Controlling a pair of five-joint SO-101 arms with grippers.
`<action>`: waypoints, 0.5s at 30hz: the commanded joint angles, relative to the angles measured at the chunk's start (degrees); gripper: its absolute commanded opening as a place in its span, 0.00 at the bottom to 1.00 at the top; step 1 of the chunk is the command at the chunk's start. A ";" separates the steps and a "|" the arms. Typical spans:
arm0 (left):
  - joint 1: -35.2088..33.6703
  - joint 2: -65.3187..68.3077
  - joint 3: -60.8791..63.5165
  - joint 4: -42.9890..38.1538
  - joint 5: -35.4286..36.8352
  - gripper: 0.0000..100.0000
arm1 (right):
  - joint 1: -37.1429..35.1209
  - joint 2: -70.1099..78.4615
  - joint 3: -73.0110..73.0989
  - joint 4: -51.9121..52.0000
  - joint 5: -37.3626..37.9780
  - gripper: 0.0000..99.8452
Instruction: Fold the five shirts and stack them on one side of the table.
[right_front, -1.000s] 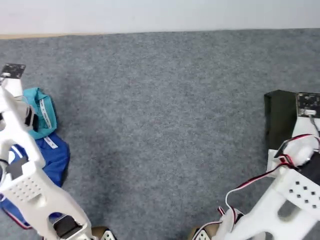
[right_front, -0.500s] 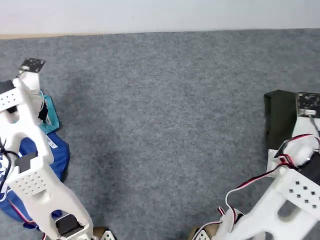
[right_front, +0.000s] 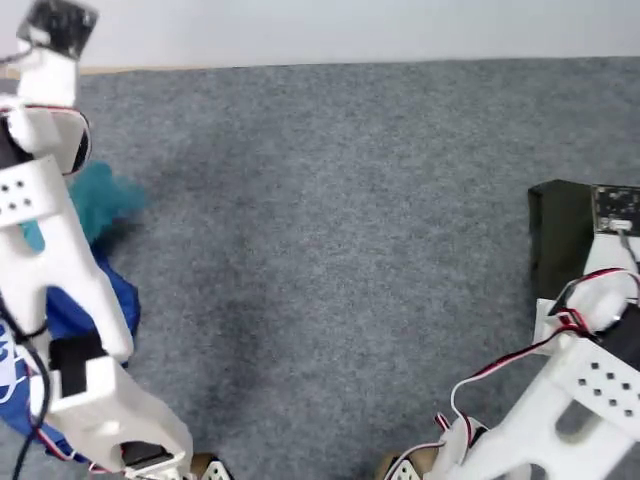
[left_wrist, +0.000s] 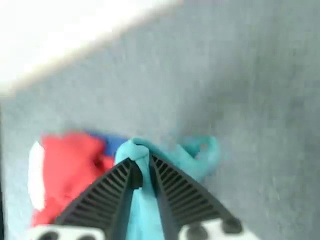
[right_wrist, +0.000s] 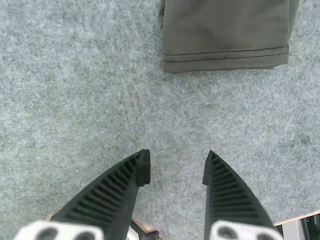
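Note:
My left gripper (left_wrist: 141, 175) is shut on the teal shirt (left_wrist: 195, 152) and holds it up off the table; the shirt hangs blurred beside the left arm (right_front: 100, 200) at the far left. Under it lie a red shirt (left_wrist: 70, 165) and a blue shirt (right_front: 70, 310) in a heap. A folded olive shirt (right_wrist: 225, 30) lies flat at the right side of the grey table (right_front: 340, 250), also seen as a dark folded shirt (right_front: 558, 235). My right gripper (right_wrist: 175, 172) stands part open well above the felt, short of the olive shirt, with nothing between its fingers.
The grey felt covers the whole table and its middle is bare. A pale wall runs along the far edge (right_front: 320, 30). The right arm's white body and wires (right_front: 560, 380) fill the near right corner.
The left arm has risen and swung toward the far edge, lifting the teal shirt off the heap. The right arm has kept still.

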 joint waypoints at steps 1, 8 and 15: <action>4.84 -5.54 -9.71 0.18 5.63 0.00 | 0.22 -1.10 2.20 2.07 0.35 0.19; 15.91 -6.33 -22.02 0.09 10.55 0.00 | 0.40 -1.19 7.91 2.15 0.35 0.19; 23.56 -6.51 -31.34 -7.12 14.33 0.00 | 0.40 -1.19 8.18 2.15 0.35 0.19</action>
